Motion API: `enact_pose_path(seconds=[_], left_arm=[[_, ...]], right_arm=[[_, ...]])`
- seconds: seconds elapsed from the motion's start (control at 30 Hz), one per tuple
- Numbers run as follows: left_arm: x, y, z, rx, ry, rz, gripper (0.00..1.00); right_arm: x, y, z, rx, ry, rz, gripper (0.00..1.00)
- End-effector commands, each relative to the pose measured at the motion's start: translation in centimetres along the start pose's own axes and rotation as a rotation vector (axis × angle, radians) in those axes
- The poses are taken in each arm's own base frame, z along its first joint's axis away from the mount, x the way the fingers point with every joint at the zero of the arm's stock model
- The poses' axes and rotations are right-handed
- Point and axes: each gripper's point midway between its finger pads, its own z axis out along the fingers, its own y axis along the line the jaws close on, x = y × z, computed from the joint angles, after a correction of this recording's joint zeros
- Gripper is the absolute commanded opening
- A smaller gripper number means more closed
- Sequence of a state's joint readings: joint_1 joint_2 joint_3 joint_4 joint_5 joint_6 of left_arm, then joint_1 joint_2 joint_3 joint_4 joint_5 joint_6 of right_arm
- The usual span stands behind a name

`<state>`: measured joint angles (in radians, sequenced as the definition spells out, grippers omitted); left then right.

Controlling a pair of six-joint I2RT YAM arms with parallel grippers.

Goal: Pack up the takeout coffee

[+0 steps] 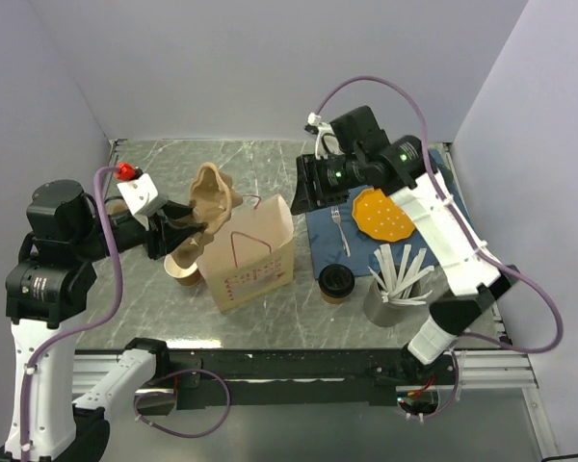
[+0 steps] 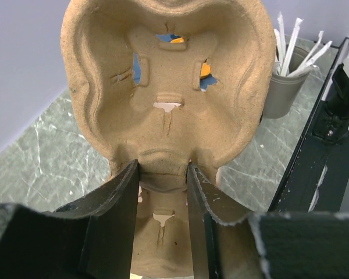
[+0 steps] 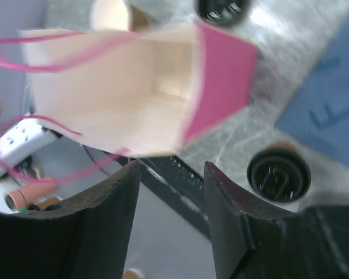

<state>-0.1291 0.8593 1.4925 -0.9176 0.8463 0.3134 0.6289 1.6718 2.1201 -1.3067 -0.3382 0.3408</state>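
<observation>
Kraft-brown paper w/ a round black plastic lid: the takeout coffee (image 1: 336, 283) is a short, squat cup, much lower than the paper bag (image 1: 250, 255). Seen from above, the lid is glossy w/ raised rings. The cup stands upright on the grey marble-look worktop (image 1: 270, 164), near side. It is right of the bag & apart from it, at the near edge of the blue mat (image 1: 320, 241), left of the grey holder (image 1: 387, 306) of white wrapped straws.

The bag is stiff, boxy & upright, mouth open, w/ thin pink cord handles.

Left jaws are clamped on a moulded-pulp cup carrier (image 1: 212, 197), pinching a ridge btwn its wells. The carrier is tan & rough-fibred, w/ rounded lobes & slotted wells, held tilted up over the bag's left side. An open brown cup (image 1: 183, 268) w/ cream inside stands just left of the bag.

Right jaws are partly apart w/ nothing btwn them, hanging above the bag's far-right corner.

A fork (image 1: 339, 226) & an orange dotted disc (image 1: 382, 214) lie on the mat.
</observation>
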Motion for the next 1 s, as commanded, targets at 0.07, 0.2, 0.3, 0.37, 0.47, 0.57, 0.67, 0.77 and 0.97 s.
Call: enact_pose_path(seconds=[0.07,0.2,0.3,0.37,0.47,0.57,0.67,0.77,0.97], left_arm=[[-2.0,1.7,-0.6,-0.109,-0.023,-0.021,0.34],[-1.9,1.5,-0.7,-0.101,-0.008,-0.018,0.31],[-2.3,1.3,-0.9,-0.105,-0.023,-0.014,0.32],[-2.2,1.2,-0.8,-0.095,-0.02,-0.015,0.32],[-1.9,1.1,-0.6,-0.085,-0.022,-0.03,0.32],[-1.9,1.0,-0.6,-0.082,-0.021,-0.028,0.32],[-1.7,1.3,-0.5,-0.089,-0.017,-0.027,0.32],[-1.6,1.3,-0.2,-0.082,-0.015,-0.045,0.32],[-1.9,1.1,0.1,-0.055,-0.03,-0.064,0.3]], right_arm=[[-0.5,6.2,-4.3,-0.415,-0.315,-0.515,0.59],[-0.6,9.1,-7.4,-0.518,-0.61,-0.843,0.63],[-0.1,10.8,-8.6,-0.594,-0.698,-0.971,0.63],[0.9,11.8,-7.8,-0.652,-0.648,-1.013,0.63],[1.7,13.5,-6.2,-0.658,-0.617,-1.108,0.64],[1.7,14.6,-5.1,-0.663,-0.619,-1.15,0.65],[1.7,14.8,-3.8,-0.655,-0.603,-1.172,0.64],[1.3,14.6,-2.4,-0.62,-0.589,-1.185,0.61],[1.0,14.4,-0.7,-0.569,-0.587,-1.197,0.61]])
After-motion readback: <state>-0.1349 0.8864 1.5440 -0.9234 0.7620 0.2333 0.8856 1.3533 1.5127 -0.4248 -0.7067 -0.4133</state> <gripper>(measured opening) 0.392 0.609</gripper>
